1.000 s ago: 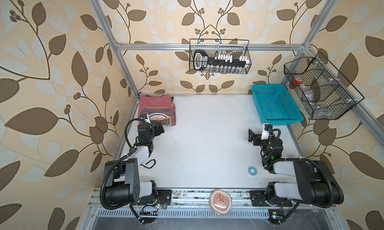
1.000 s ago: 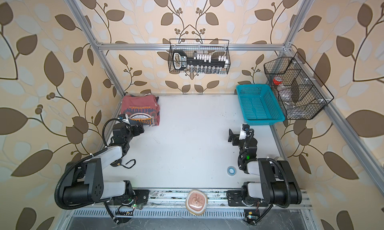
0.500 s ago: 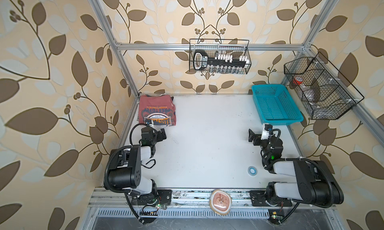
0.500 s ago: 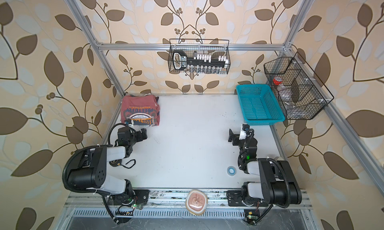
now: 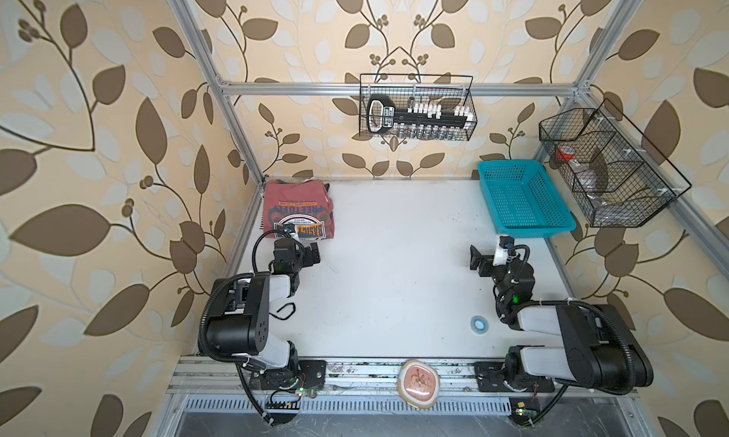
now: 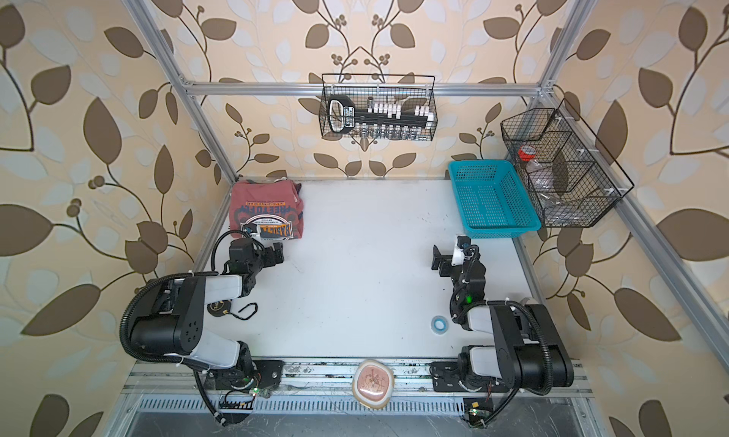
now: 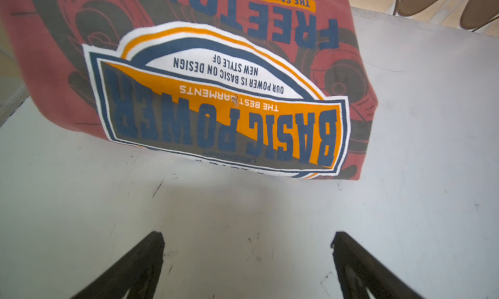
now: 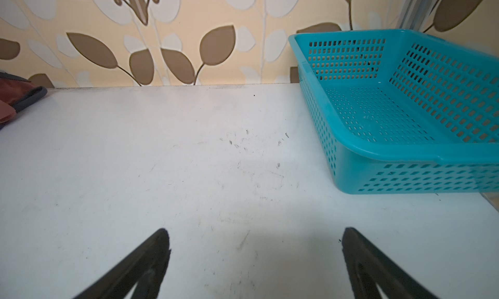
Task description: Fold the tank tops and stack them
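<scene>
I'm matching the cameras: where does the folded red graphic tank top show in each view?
Top view: red graphic tank top, far-left corner of the white table.
Top view: same corner.
Left wrist: large, just beyond the open left end effector.
Right wrist: a sliver at the frame edge, across from the teal basket.
Shared landmark: the white table.

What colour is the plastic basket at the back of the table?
The basket is teal blue, clearest in the right wrist view.
</scene>
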`<move>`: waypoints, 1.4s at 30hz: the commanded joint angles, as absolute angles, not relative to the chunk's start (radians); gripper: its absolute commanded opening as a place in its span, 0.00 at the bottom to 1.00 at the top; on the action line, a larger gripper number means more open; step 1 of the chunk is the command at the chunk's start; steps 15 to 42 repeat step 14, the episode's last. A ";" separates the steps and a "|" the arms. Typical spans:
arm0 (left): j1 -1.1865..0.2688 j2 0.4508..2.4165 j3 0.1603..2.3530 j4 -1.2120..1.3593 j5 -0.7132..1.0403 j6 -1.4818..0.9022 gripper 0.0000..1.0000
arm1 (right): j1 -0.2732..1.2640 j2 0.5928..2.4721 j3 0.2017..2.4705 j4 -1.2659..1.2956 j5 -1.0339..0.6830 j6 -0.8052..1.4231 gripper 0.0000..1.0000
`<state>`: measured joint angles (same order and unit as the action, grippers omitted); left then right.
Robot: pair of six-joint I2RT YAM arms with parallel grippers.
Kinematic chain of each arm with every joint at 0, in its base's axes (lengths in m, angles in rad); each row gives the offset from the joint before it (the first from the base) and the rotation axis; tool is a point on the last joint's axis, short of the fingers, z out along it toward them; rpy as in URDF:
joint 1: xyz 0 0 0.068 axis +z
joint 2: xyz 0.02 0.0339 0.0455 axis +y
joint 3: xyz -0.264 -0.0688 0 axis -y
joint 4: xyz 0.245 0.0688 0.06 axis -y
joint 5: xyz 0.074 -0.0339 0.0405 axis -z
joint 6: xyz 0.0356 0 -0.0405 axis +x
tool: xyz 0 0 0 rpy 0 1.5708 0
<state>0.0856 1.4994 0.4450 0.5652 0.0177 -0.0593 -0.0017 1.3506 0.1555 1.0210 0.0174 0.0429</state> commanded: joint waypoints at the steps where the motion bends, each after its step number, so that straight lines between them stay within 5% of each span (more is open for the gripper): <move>1: 0.083 1.490 0.465 0.589 0.006 -0.042 0.99 | 0.002 1.353 0.183 1.019 0.046 0.010 1.00; 42: 0.082 1.486 0.460 0.596 0.004 -0.042 0.99 | -0.001 1.349 0.180 1.022 0.043 0.014 1.00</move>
